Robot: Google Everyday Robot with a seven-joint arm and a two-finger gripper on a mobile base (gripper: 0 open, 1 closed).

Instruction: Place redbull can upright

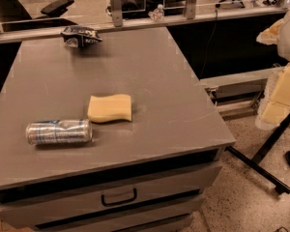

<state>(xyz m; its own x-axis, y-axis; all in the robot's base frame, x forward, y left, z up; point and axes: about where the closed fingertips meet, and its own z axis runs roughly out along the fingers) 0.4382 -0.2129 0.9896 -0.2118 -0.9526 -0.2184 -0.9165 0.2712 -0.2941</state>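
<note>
The redbull can [59, 132] is a slim silver can with blue markings. It lies on its side near the front left of the grey table [174, 95], its long axis running left to right. A yellow sponge [110, 108] lies just behind and to the right of it, a small gap apart. My right gripper shows in the camera view. The pale bulky shapes [282, 88] at the right edge, off the table, are that open gripper and my arm.
A dark foil snack bag [80, 36] lies at the table's back left. The table has drawers with a handle [119, 197] below its front edge. A black stand leg [266, 151] crosses the floor to the right. A glass partition runs behind the table.
</note>
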